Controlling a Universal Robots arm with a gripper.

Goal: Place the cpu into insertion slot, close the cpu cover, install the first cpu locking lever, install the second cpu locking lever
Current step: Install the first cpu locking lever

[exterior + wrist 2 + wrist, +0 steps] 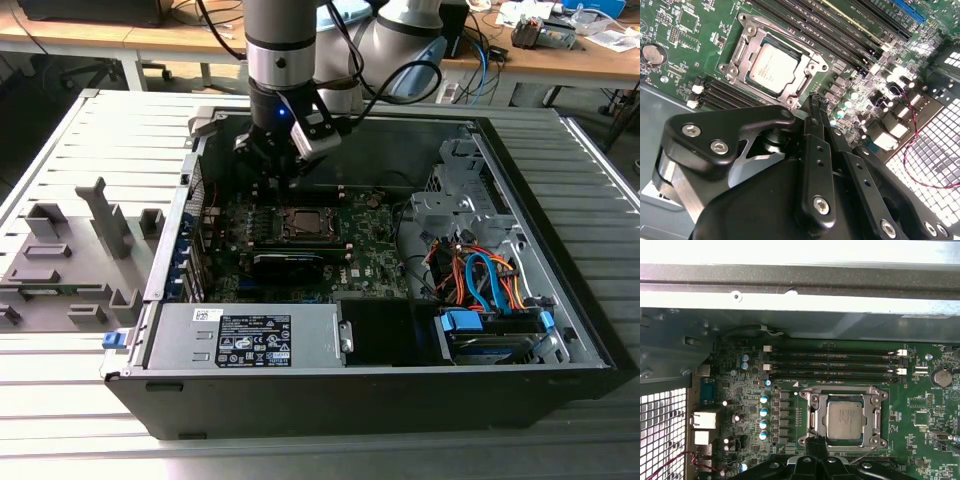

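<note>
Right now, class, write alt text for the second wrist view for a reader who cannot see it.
The cpu lies on the green motherboard, framed by the metal cpu cover. The black gripper is close beside the cover's edge.

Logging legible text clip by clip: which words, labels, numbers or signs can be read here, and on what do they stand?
No text here can be quoted with confidence.
power supply labels: black print on white, too small to read.
cpu: faint markings on its metal top, not readable.
green circuit board: white lettering, too small to read.
</note>
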